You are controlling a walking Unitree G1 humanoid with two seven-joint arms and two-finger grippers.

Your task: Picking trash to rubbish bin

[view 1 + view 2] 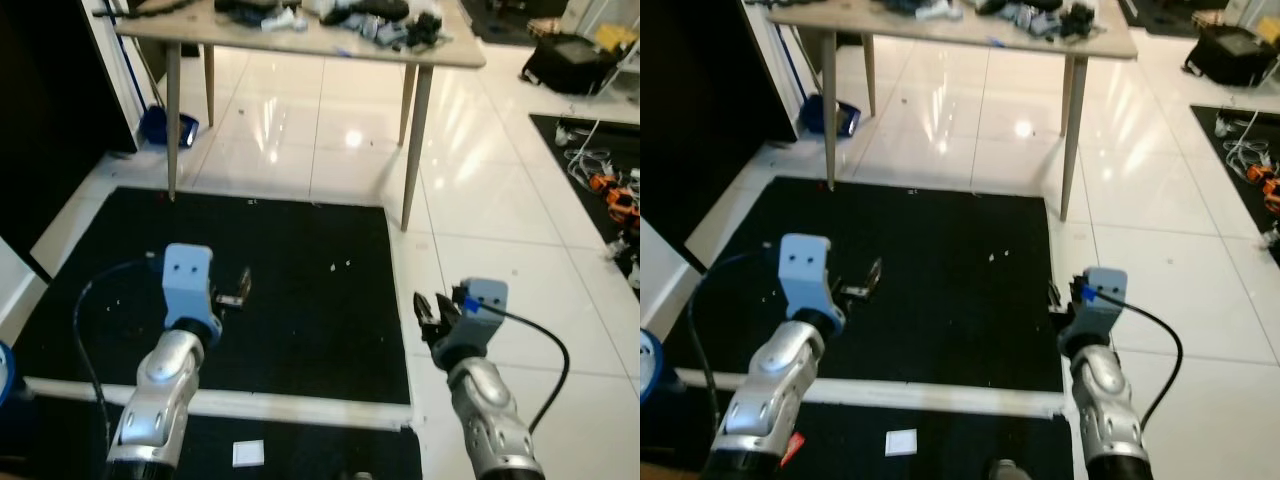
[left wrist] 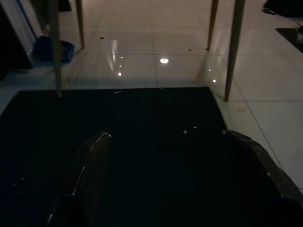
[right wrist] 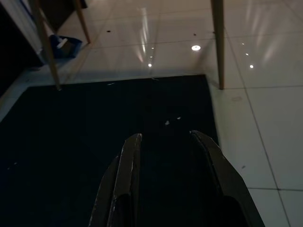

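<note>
A small flat white square of trash (image 1: pixel 248 453) lies on the black mat (image 1: pixel 300 300), behind and between both claws. The left claw (image 1: pixel 238 289) hovers over the mat, fingers spread wide, grasping nothing. The right claw (image 1: pixel 433 312) hangs at the mat's edge, fingers parted, likewise unloaded. Ahead stands a cluttered bench (image 1: pixel 300 42).

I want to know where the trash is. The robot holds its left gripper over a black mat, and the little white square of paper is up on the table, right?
Not quite. The white square of paper lies on the black mat near the robot, as the left eye view shows, not on the table. The left gripper does hover over the mat, and the right gripper is at the mat's edge.
</note>
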